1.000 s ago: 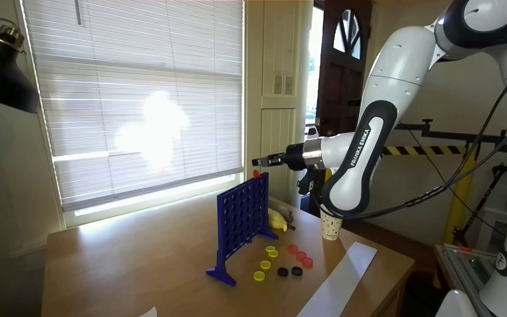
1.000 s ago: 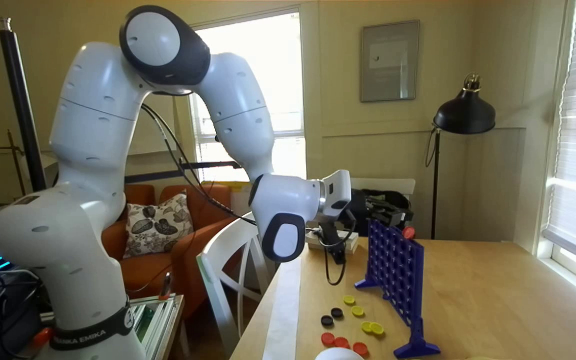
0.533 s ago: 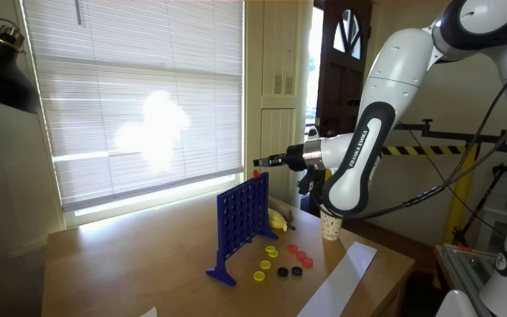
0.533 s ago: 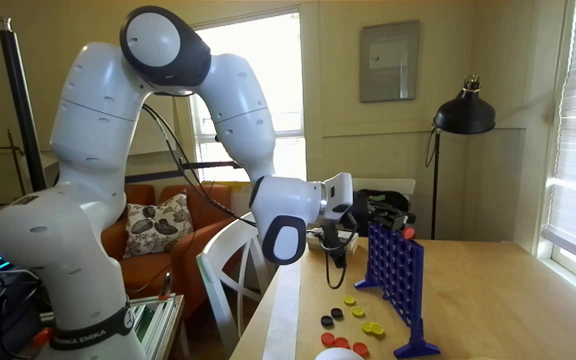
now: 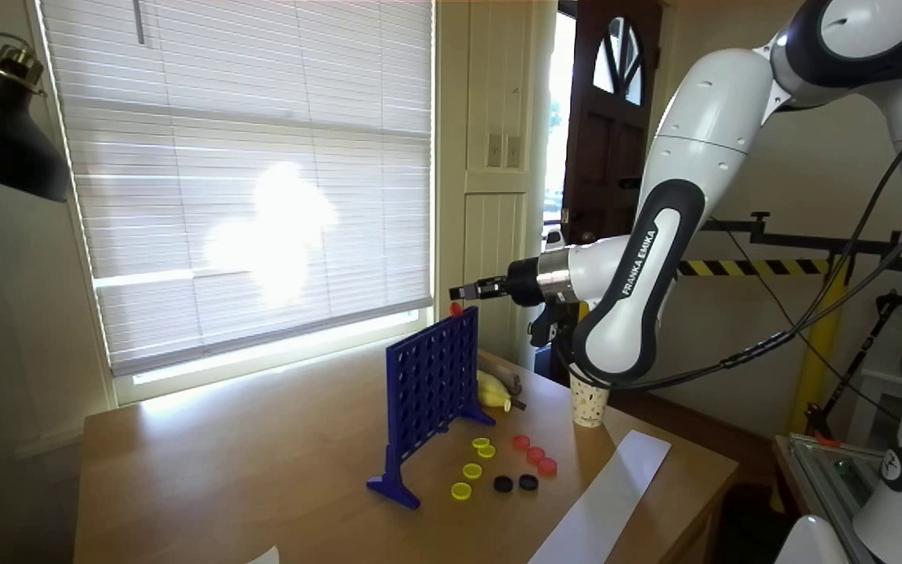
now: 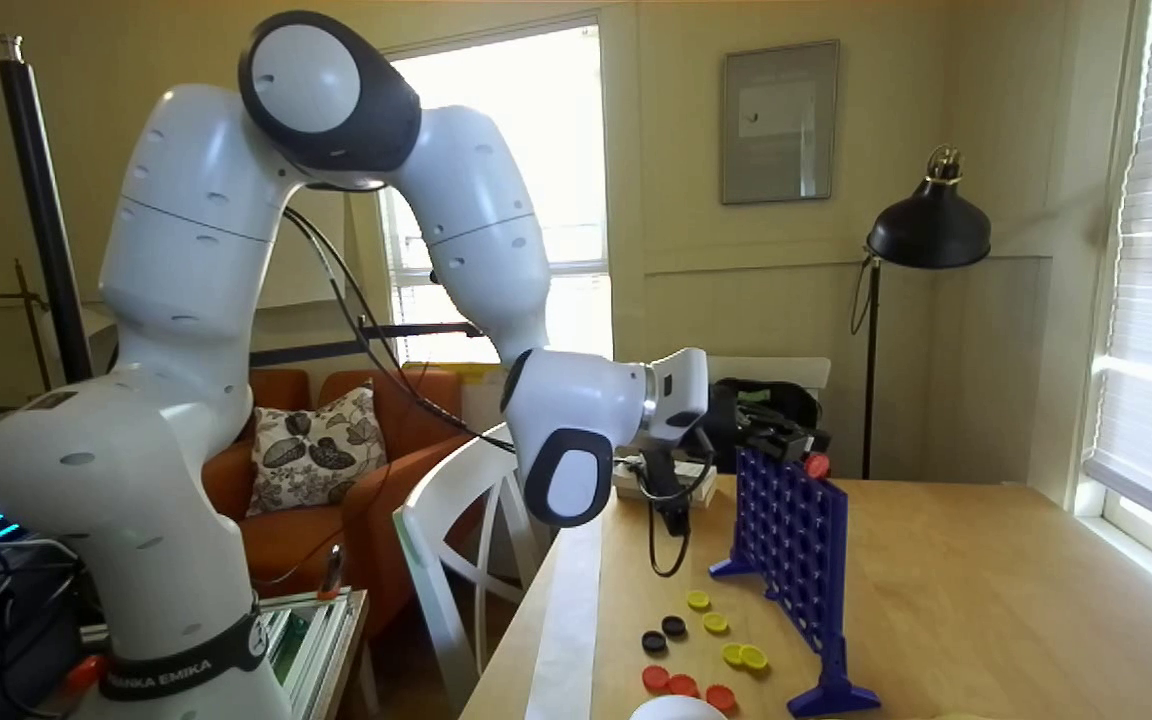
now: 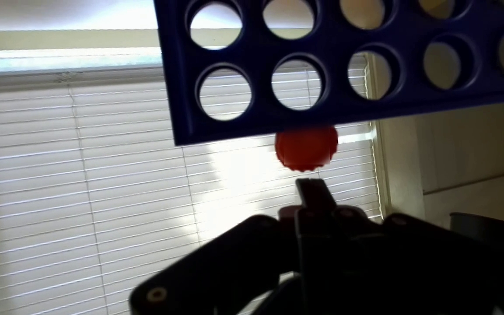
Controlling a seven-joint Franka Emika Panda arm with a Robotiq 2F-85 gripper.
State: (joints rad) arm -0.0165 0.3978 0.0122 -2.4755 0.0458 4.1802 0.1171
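- Closest thing is the gripper (image 7: 310, 188). It's a dark silhouette in the wrist view, fingertips together, reading as one narrow bar.
- Right off the tips is the red disc (image 7: 303, 148), the ridged-edge kind. It pokes up out of the top edge of the blue board (image 7: 336, 52), near one end, in line with the second column of holes. There's a sliver of light between disc and tips in the wrist view, so they're close but not touching.
- The board itself stands upright on its feet on the wooden table (image 6: 996, 580). The wrist cam just shows it coming in from the top.
- The white arm (image 5: 643, 243) reaches in over the table, gripper end just above the board's top.
- Down on the table beside the board: four yellow discs (image 5: 472, 471), two black discs (image 6: 674, 626) and three loose red discs (image 6: 682, 685).
- By the board's foot in an exterior view there's some yellow object (image 5: 492, 392), can't tell what.
- A bit further out, a speckled cup (image 5: 589, 407) and a long white strip (image 5: 604, 497) lying flat.
- Way back: white chair (image 6: 446, 480), orange armchair (image 6: 296, 555) with a leafy cushion (image 6: 321, 450), black lamp (image 6: 929, 228), window blinds (image 5: 239, 117) and a dark wood door (image 5: 607, 133).
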